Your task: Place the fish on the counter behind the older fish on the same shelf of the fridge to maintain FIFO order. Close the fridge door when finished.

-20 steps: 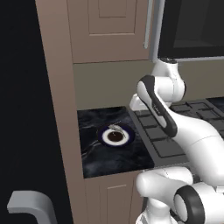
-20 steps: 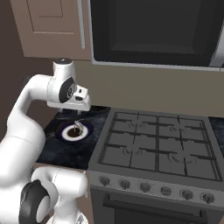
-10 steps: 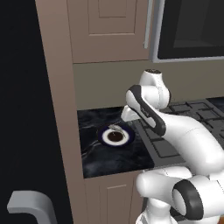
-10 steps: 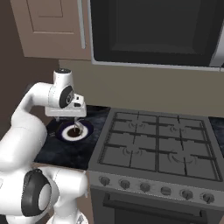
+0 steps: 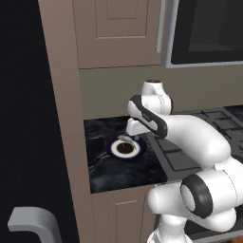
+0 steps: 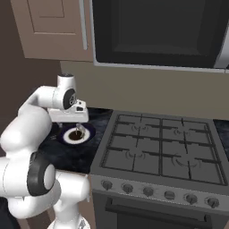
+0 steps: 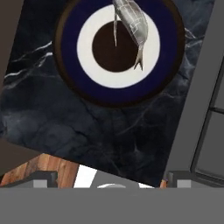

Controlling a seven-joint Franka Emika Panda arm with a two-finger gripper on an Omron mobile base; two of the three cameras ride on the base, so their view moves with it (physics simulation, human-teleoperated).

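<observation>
Currently the fish [image 7: 131,22] lies on a blue-and-white plate [image 7: 70,48] on the black worktop [image 7: 87,127] beside the stovetop [image 6: 161,152]. Jaws [image 5: 134,128] hang spread wide and empty, directly above the plate.

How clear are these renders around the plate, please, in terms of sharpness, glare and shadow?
Hand view: sharp, the fish and the plate rings crisp, no glare. Left base view: flat light, the gripper close above the plate. Right base view: the counter dark, veins barely visible.
</observation>
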